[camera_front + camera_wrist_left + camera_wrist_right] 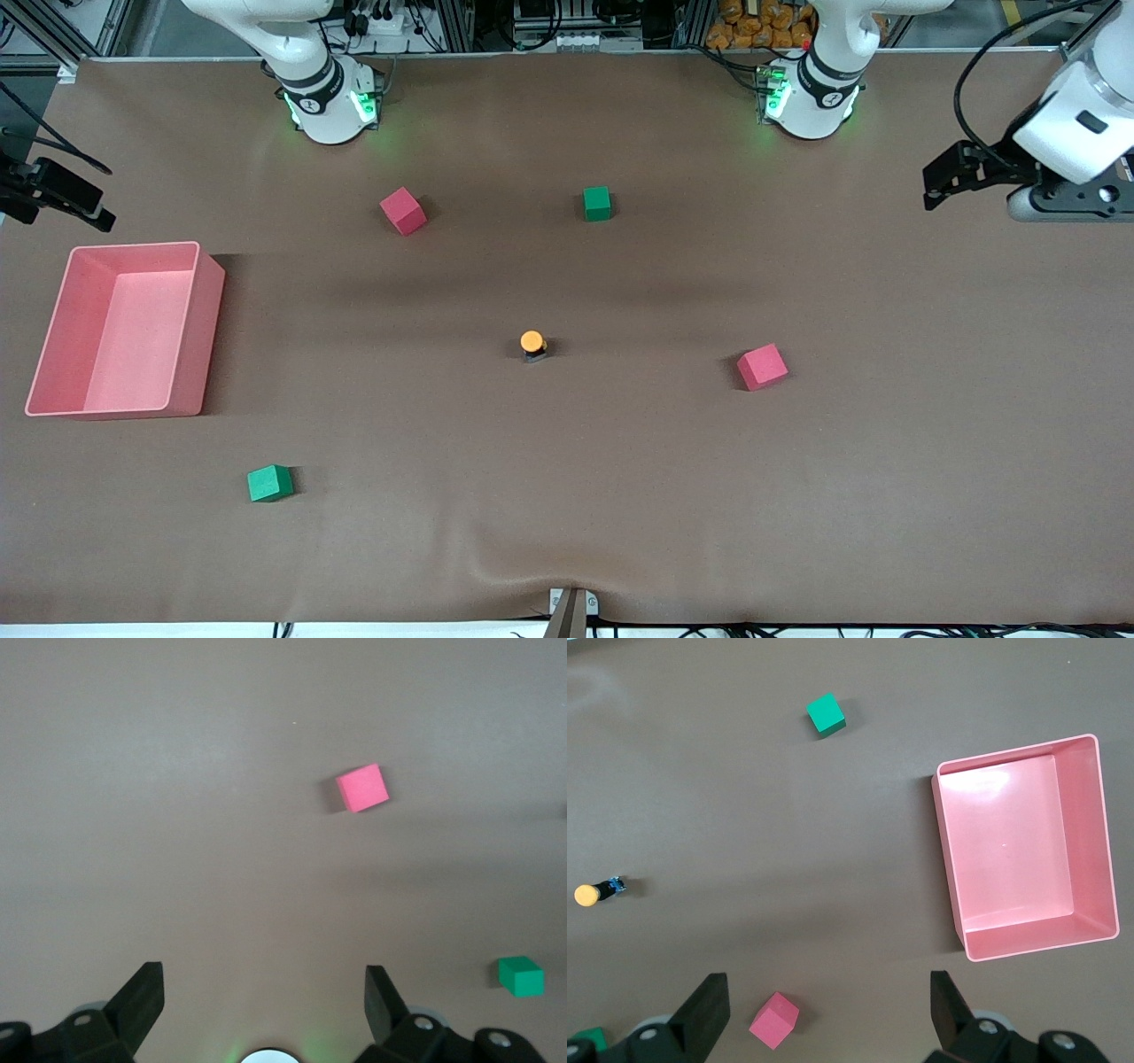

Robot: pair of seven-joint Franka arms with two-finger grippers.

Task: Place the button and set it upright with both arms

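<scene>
The button (532, 344) stands in the middle of the brown table, orange cap up on its short black body; the right wrist view catches it at its edge (594, 893). Both arms are drawn back to the table's ends. My left gripper (264, 992) hangs open over bare table at the left arm's end, seen as a black hand (952, 177) in the front view. My right gripper (829, 1001) is open too, held over the right arm's end (62, 199) close to the pink bin. Neither gripper holds anything, and both are well away from the button.
A pink bin (202, 337) sits at the right arm's end, with its rim (946, 859) in the right wrist view. One red cube (403, 211) and a green cube (597, 203) lie near the bases. Another red cube (762, 366) lies beside the button, another green cube (269, 483) nearer the camera.
</scene>
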